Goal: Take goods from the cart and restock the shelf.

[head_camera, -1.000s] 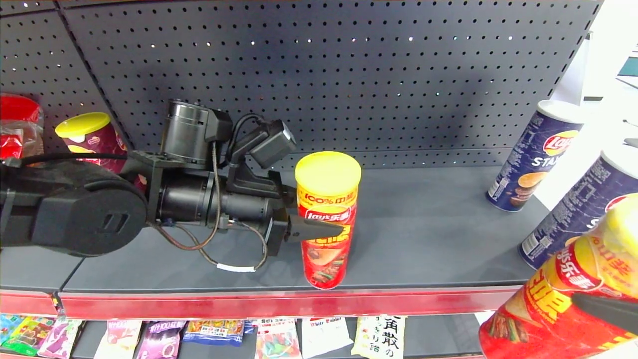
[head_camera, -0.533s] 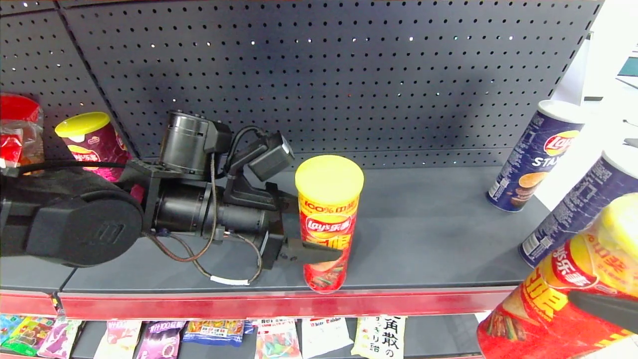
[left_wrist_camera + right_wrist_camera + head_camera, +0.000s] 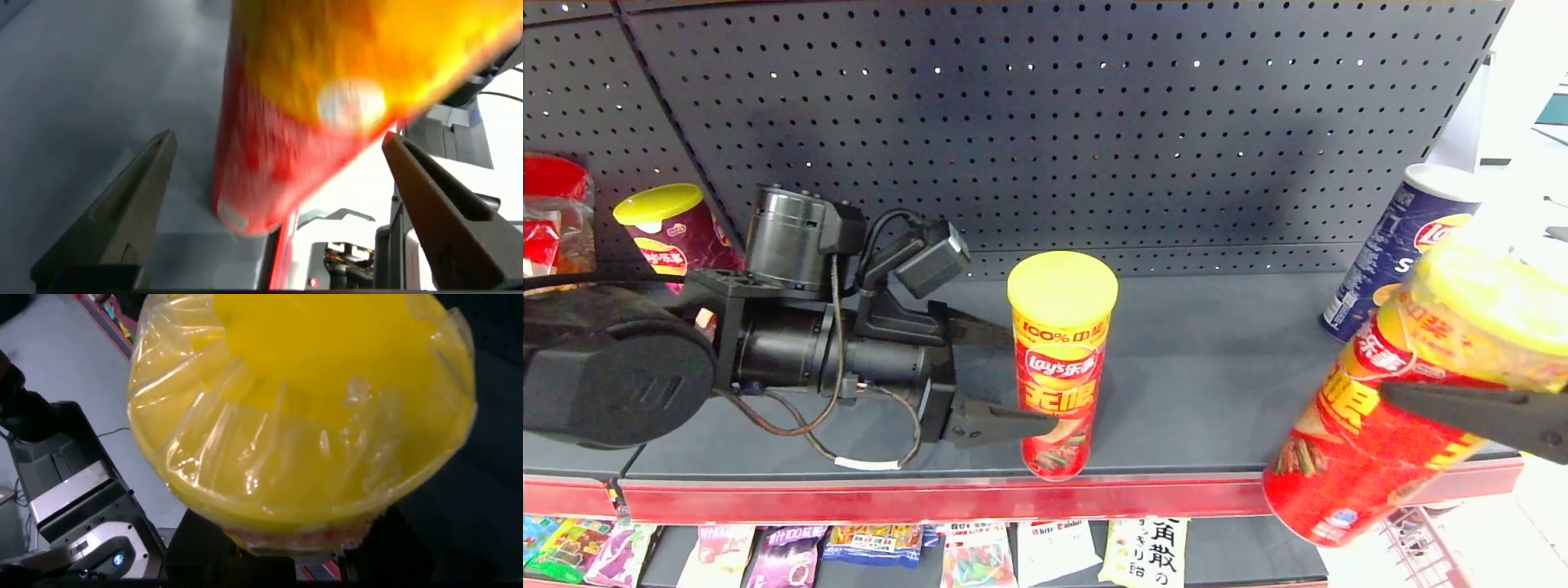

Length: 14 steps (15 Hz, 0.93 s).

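A red chips can with a yellow lid (image 3: 1058,367) stands upright on the grey shelf (image 3: 1201,392), close to its red front lip. My left gripper (image 3: 1029,377) is open beside it on the left. Its fingers (image 3: 122,212) straddle the can (image 3: 270,163) with a gap on each side. At the right, my right gripper (image 3: 1409,388) is shut on a second red can with a yellow lid (image 3: 1347,425). That can is tilted and held in front of the shelf edge. Its film-covered lid (image 3: 302,408) faces the right wrist camera.
A blue chips can (image 3: 1401,237) stands at the shelf's right end, partly behind the held can. A maroon can with a yellow lid (image 3: 674,229) and a red pack (image 3: 547,204) stand at the left. Snack bags (image 3: 874,547) hang below. The perforated back panel (image 3: 1045,122) closes the rear.
The left gripper lowered the can onto the shelf, opened and drew back to the left. The right gripper lifted its can up and left toward the shelf, covering the nearer blue can.
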Available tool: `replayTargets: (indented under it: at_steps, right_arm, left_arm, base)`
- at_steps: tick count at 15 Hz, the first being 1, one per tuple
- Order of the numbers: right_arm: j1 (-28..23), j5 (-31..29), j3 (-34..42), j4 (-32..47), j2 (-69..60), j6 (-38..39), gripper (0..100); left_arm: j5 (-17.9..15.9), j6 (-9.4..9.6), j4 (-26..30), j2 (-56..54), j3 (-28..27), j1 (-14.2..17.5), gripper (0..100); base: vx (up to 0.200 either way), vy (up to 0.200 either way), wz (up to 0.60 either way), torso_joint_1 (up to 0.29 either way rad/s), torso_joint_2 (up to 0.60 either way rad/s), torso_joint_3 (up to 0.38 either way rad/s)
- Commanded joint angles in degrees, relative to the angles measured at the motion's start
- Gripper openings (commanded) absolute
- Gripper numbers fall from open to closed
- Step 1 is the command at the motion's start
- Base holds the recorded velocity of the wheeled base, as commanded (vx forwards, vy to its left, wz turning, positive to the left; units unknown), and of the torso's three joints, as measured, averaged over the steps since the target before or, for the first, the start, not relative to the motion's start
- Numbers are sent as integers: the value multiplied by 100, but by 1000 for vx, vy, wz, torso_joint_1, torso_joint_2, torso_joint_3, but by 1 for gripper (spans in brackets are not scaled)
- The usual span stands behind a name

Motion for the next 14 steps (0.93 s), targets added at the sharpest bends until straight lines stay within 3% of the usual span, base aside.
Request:
replayTargets:
  at_steps: [1, 7, 8, 9, 11, 14]
  right_arm:
    - [121, -10, -314, -385, 808, 5, 0]
    - [376, 8, -1641, -799, 2557, -48, 0]
    - [473, 25, -2098, -816, 3005, -57, 0]
    - [517, 25, -2414, -807, 3295, -57, 0]
    - [613, 34, -2977, -807, 3796, -57, 0]
    - [719, 60, -3627, -799, 4376, -57, 0]
  left_arm:
    - [2, 1, 5, -481, 453, 276, 100]
    - [-7, -35, 14, -1764, 1710, 1383, 100]
    - [-7, -245, 14, -2019, 1859, 1594, 100]
    - [-7, -465, 14, -2142, 1885, 1682, 100]
    - [37, -667, 14, -2327, 1973, 1805, 100]
    - [46, -676, 5, -2450, 2079, 1831, 100]
  base:
    - [0, 0, 0, 0, 0, 0]
    - [0, 0, 0, 0, 0, 0]
    - [0, 0, 0, 0, 0, 0]
    - [0, 0, 0, 0, 0, 0]
    - [0, 0, 0, 0, 0, 0]
    - [0, 0, 0, 0, 0, 0]
